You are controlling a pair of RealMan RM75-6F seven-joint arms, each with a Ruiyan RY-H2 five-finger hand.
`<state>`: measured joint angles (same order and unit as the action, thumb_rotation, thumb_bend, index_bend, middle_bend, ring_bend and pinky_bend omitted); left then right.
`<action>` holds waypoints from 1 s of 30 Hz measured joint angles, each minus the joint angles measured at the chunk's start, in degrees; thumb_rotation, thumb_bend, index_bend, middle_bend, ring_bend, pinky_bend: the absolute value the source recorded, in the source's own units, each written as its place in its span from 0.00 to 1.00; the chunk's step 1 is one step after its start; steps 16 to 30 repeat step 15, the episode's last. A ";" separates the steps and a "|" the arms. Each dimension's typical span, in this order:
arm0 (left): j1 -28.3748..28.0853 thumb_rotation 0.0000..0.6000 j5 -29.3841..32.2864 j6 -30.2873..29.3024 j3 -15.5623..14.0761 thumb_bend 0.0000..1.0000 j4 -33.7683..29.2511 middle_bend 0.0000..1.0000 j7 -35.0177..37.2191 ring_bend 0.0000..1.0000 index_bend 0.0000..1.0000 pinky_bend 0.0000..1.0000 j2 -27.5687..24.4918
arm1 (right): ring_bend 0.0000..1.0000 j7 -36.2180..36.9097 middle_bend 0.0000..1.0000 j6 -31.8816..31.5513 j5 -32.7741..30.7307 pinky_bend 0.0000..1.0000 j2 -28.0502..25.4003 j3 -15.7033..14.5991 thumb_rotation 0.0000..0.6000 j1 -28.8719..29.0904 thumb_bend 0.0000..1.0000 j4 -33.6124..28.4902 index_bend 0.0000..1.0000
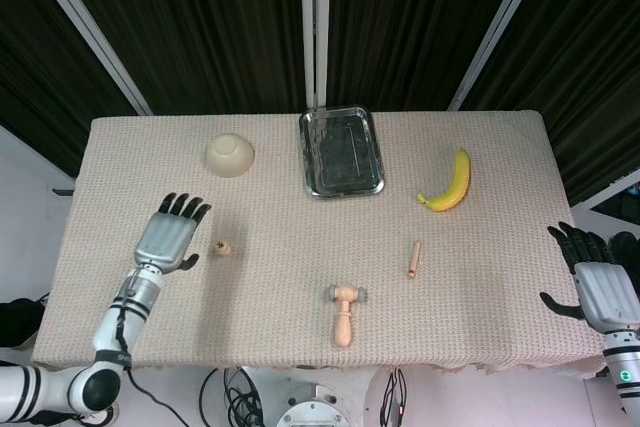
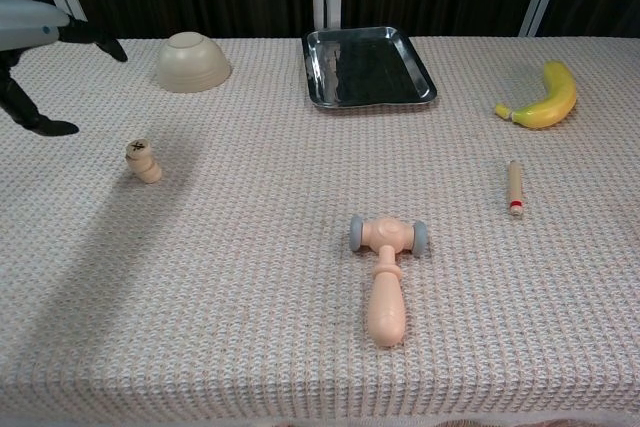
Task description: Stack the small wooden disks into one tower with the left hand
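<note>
Upturned bowl (image 1: 230, 155), steel tray (image 1: 342, 152), banana (image 1: 449, 183), wooden peg (image 1: 413, 258), toy mallet (image 1: 344, 311), all on bench (image 1: 500, 147).

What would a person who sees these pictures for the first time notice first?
Probably the shiny metal tray at the far middle of the table and the yellow banana to its right. Next comes the wooden toy hammer lying near the front edge. At the left, the left hand is spread open beside the small stack of wooden disks, not touching it.
</note>
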<state>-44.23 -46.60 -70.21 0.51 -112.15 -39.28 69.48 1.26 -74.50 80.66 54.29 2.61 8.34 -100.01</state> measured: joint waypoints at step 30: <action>27.61 1.00 -42.35 -24.89 -12.57 0.09 24.20 0.05 33.81 0.00 0.03 0.00 -4.88 | 0.00 -5.56 0.00 -4.48 6.37 0.00 0.97 -1.70 1.00 -1.54 0.14 -2.69 0.00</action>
